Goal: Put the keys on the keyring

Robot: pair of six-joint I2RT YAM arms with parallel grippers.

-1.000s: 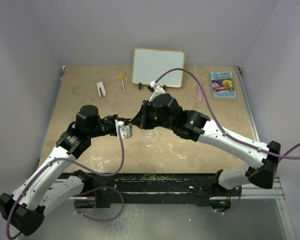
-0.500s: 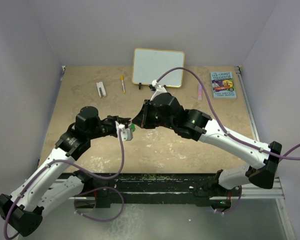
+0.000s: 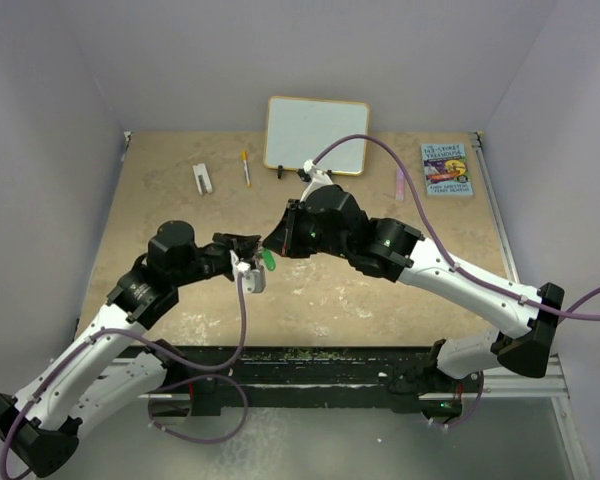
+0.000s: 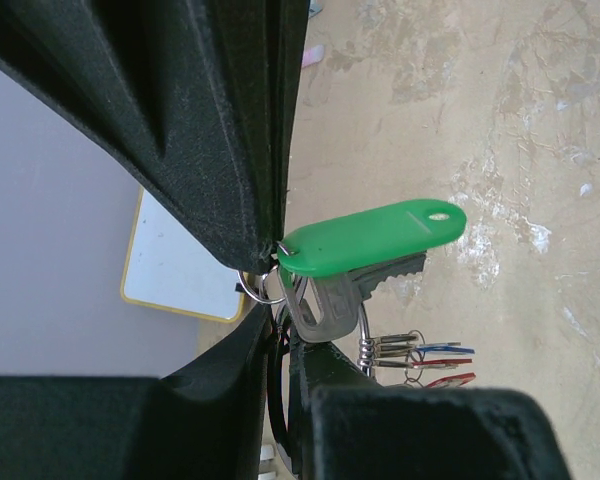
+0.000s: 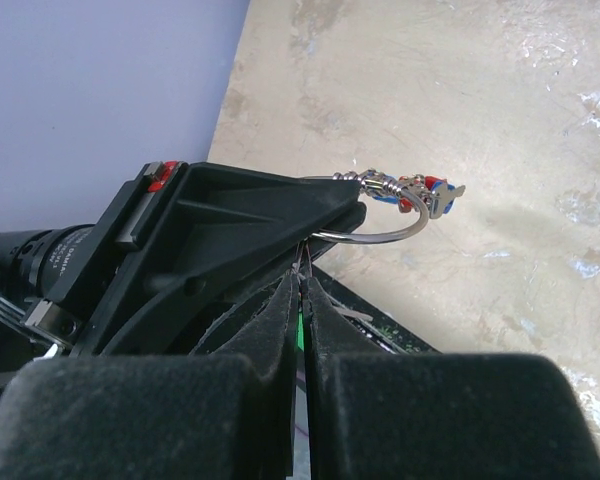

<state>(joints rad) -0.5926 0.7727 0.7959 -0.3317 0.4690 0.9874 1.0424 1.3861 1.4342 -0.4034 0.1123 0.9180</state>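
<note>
The right gripper is pinched tight on the little loop of a silver key (image 4: 325, 305), whose bright green tag (image 4: 370, 238) sticks out sideways. Right beside it, the left gripper is clamped flat on the keyring (image 5: 380, 236), a thin silver wire arc carrying small keys (image 5: 425, 190) with red and blue tags. Both are held above the middle of a mottled beige tabletop (image 3: 180, 200). Pale lilac walls (image 3: 180, 60) box it in, and a framed whiteboard (image 3: 317, 133) and a book (image 3: 446, 168) sit at the far edge.

Robot lab cell: blank walls (image 3: 50, 120) box in tan table (image 3: 170, 215).
</note>
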